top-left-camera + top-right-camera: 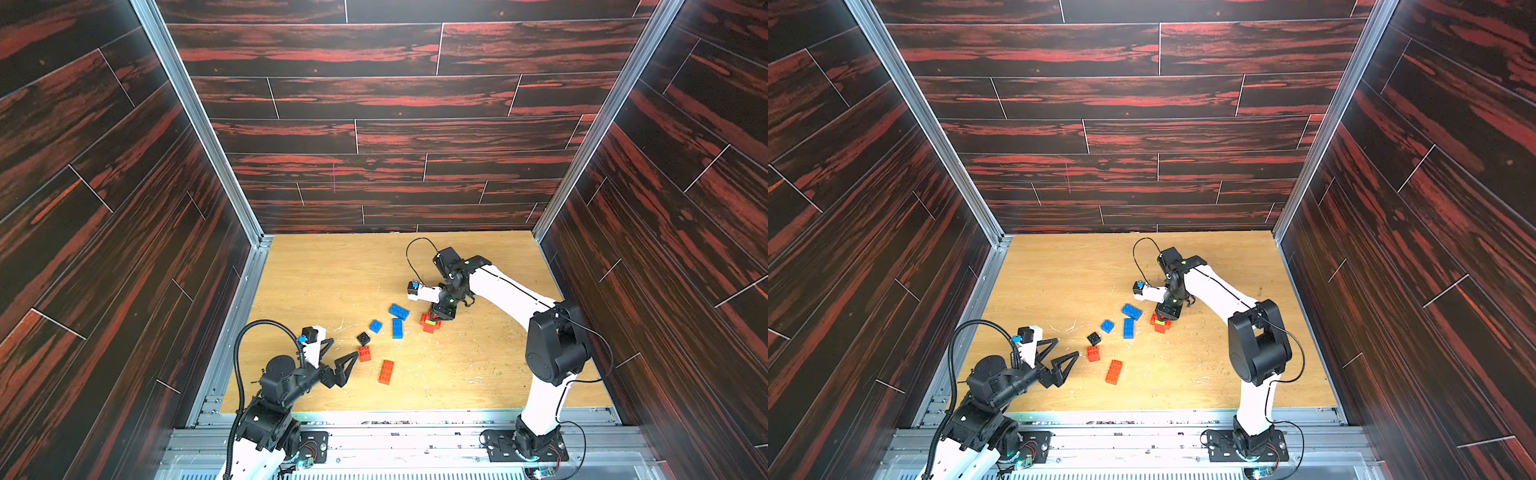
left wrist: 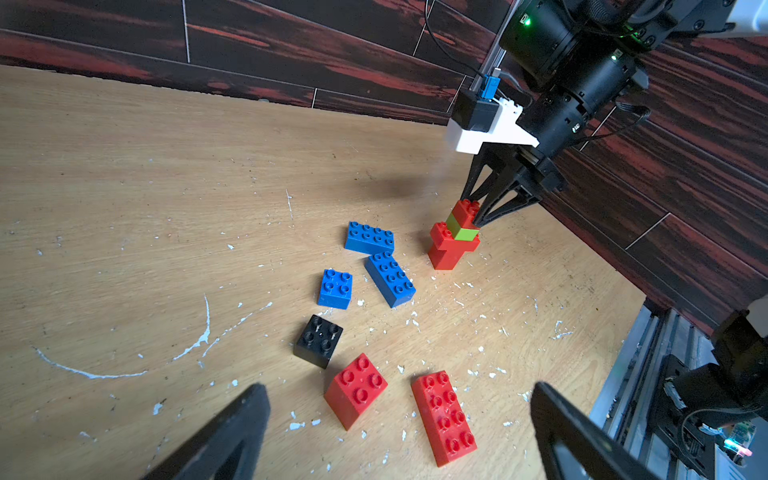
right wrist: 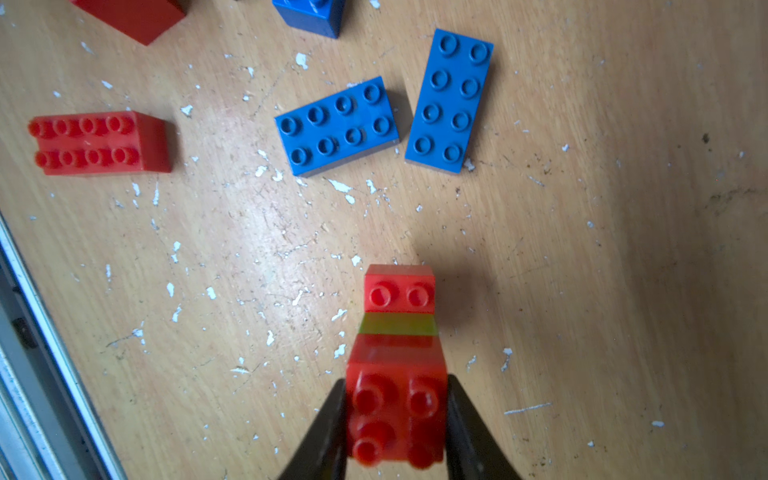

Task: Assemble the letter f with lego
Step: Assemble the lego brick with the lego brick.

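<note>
Fingers on the right (image 3: 328, 424) pinched the top red brick (image 3: 397, 415) above a lime green brick (image 3: 397, 325); left fingers (image 2: 232, 436) gaped wide.

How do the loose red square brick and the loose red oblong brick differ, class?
The red square brick has four studs; the red oblong brick has eight. The square one sits beside the black brick; the oblong one lies farther from it. Both are red, studs up, ungripped.

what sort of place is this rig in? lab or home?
Likely a lab robot cell: left arm and right arm mounted on an aluminium rail, wood-print panel walls boxing in a scuffed tabletop with loose lego bricks.
</note>
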